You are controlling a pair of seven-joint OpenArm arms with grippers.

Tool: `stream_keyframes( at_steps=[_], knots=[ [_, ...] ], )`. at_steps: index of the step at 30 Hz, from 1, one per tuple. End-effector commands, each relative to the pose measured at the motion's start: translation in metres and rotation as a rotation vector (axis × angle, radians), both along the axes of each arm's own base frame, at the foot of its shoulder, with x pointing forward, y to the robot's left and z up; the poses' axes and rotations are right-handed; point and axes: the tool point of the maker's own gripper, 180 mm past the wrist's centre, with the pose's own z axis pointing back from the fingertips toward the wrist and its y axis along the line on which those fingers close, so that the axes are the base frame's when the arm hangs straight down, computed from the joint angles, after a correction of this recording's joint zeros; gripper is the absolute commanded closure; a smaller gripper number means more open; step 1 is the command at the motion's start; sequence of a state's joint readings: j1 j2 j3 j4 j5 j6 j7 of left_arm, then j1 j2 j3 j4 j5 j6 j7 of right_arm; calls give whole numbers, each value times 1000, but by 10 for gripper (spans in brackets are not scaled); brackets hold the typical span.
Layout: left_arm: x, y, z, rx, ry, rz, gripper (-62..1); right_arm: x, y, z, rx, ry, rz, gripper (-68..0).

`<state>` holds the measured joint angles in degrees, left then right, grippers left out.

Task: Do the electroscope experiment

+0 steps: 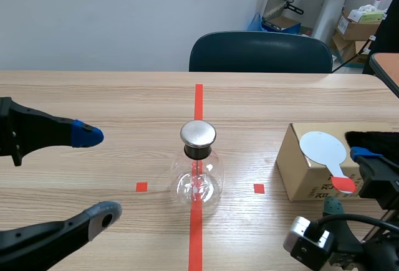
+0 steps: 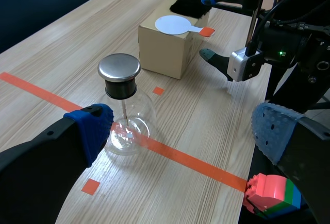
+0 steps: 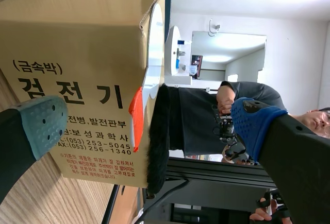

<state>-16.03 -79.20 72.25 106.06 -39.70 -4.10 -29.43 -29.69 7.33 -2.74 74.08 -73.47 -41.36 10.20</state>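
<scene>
Both my hands are spread wide, gripping nothing. The glass electroscope (image 1: pixel 198 172) sits dead centre of the frame on the red tape line, its metal cap (image 1: pixel 198 133) up top. My left hand (image 1: pixel 101 174) hangs at the left of the frame, one finger above, one below, pads facing the flask but well apart from it.

My right hand (image 1: pixel 346 179) is low at the lower right, rolled onto its side, fingers level with the top of the cardboard box (image 1: pixel 308 174). Ahead of it, the white disc paddle (image 1: pixel 323 148) lies flat on the box lid, its red handle poking over the near edge, and the black fur pad (image 1: pixel 374 139) sits just to the right of it.

The danger, as I judge it:
- **Paddle:** it is thin and flat. A pinch slightly off could skid it off the lid or catch the fur along with it.
- **Box:** it looks light, so a nudge could shove it across the table (image 1: pixel 93 96).
- **Left side:** a careless sweep inward could tip that round-bellied flask or bump the cap.
</scene>
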Motion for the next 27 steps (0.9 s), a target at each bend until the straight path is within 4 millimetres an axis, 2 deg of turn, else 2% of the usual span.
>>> stream_keyframes(
  at_steps=[1,14,27],
  knots=[
    [1,-2,2,-3,-4,-1,-575,5,-6,16,-16,-69,-5,-679],
    [1,-1,-1,12,3,0,-575,5,-5,16,-16,-69,-5,-679],
    [9,3,-2,38,-29,42,-575,3,-6,14,-15,-63,-6,-679]
  ],
)
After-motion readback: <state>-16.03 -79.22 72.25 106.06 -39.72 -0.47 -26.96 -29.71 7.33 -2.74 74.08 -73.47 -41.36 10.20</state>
